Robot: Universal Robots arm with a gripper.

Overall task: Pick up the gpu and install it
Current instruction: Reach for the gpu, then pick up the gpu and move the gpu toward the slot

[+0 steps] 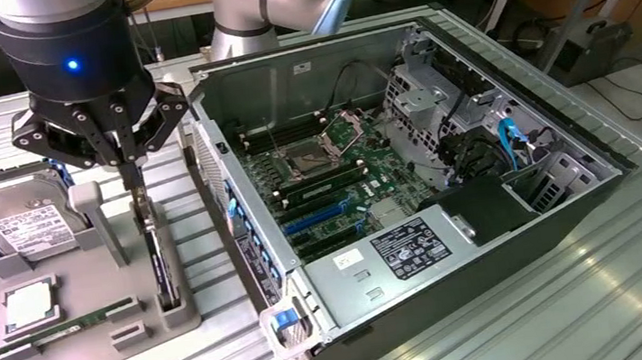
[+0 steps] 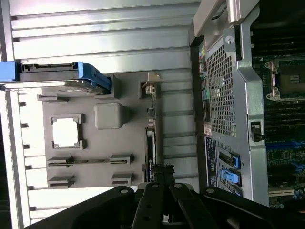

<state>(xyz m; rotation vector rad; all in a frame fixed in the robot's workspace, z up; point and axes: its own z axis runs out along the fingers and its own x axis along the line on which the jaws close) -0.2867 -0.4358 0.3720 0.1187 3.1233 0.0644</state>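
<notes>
The gpu [image 1: 159, 253] stands on edge in its slot of the grey holder tray [image 1: 74, 349], beside the open computer case [image 1: 286, 84], with the gripper [image 1: 127, 161] pinched shut on its top edge, so it seems gripped but not lifted, and the installing is all left to do

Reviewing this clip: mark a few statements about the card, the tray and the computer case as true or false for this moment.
1. The thin dark gpu card stands on edge in the grey moulded tray. True.
2. The gripper is open, away from the card. False: it is shut on the card's upper edge.
3. The card is seated inside the open metal computer case. False: it is in the tray, outside the case.
4. The silver hard drive with white label sits in the tray. True.
</notes>
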